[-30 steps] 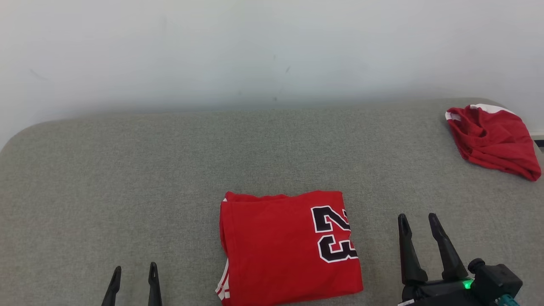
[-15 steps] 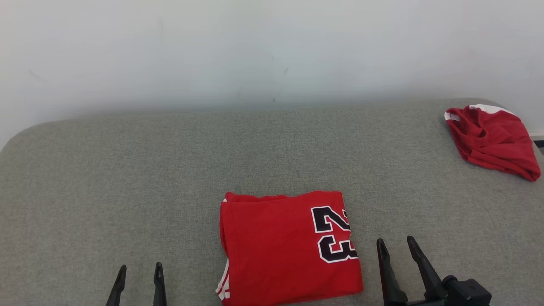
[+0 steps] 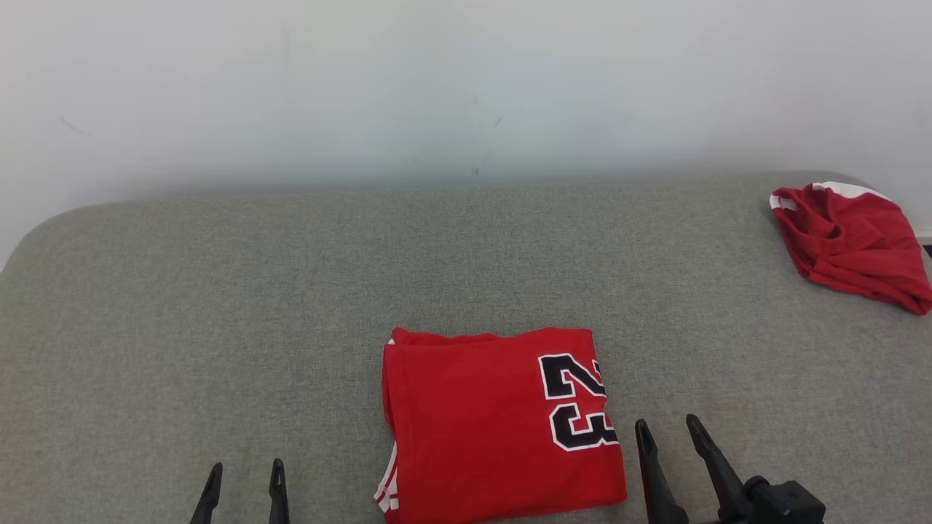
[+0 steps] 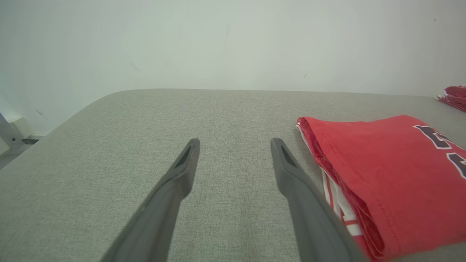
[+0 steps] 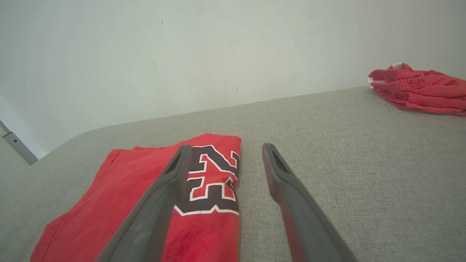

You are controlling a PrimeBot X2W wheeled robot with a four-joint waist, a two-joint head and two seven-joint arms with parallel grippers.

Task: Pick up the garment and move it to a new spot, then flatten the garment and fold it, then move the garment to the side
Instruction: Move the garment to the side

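Nearest me, at the front of the grey padded surface, lies the garment — a red jersey w/ a black 23, folded into a neat rectangle, its near edge cut off at the bottom of the head view. Looks light, soft and floppy. It's several layers stacked, so it'd prob. sag or spill open if pinched by one corner. Best bet, I'd say: take both short sides at once, low down, fingers under the whole stack. The left side shows layered edges w/ white trim, so go deep enough to catch them all. Cloth on fabric likely drags; lift, don't slide.

Left gripper is low at the near left, well apart from the jersey, fingers pointing away, jaws spread wide, nothing in them. Right gripper is just beside the jersey's right edge by the 23 — leaning slightly toward it, wide open & empty too.

Farther back, a second red cloth lies crumpled at the far right. Behind everything, a pale wall.
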